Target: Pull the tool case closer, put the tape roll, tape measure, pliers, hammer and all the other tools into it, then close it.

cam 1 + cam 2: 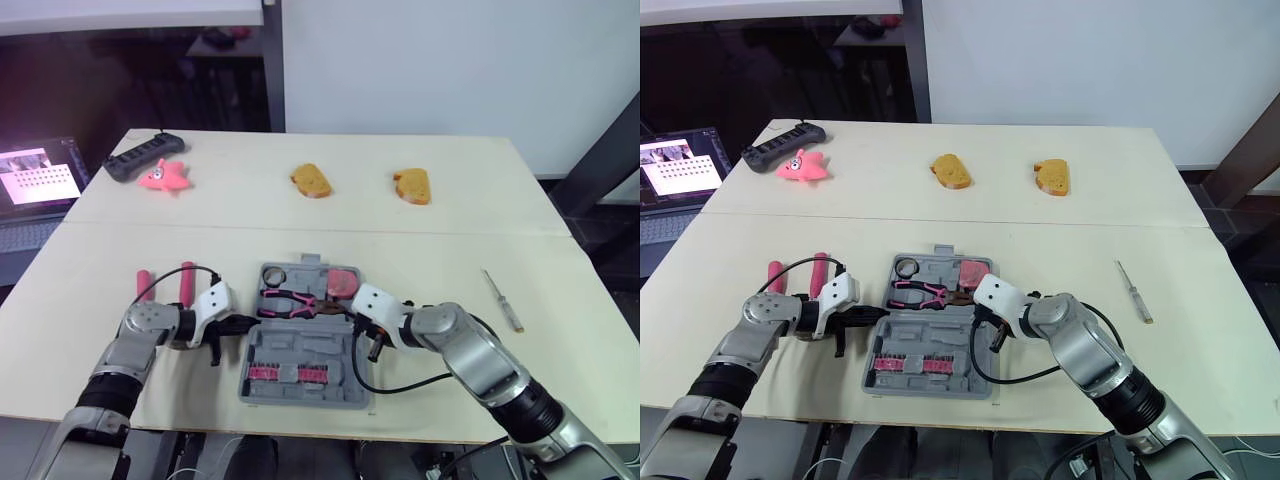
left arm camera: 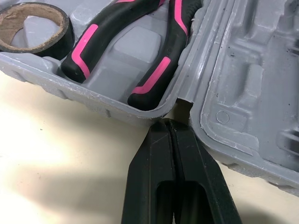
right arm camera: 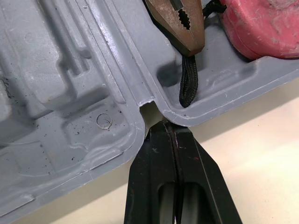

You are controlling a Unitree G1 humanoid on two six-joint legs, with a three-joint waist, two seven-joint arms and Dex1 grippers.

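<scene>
Tool case [image 1: 330, 347] between left gripper [image 2: 169, 127], right gripper [image 3: 169, 127]

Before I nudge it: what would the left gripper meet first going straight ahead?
The tool case: the shut left gripper points into the hinge notch between its halves, apparently almost touching it.

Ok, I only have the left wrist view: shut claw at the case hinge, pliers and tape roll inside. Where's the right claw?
Observer: The right claw is shut too, at the hinge on the opposite side of the case.
Operator: Anything left outside?
Observer: A screwdriver lies on the table, right of the case.
Operator: Anything else?
Observer: Two pink handles lie on the table left of it.
</scene>
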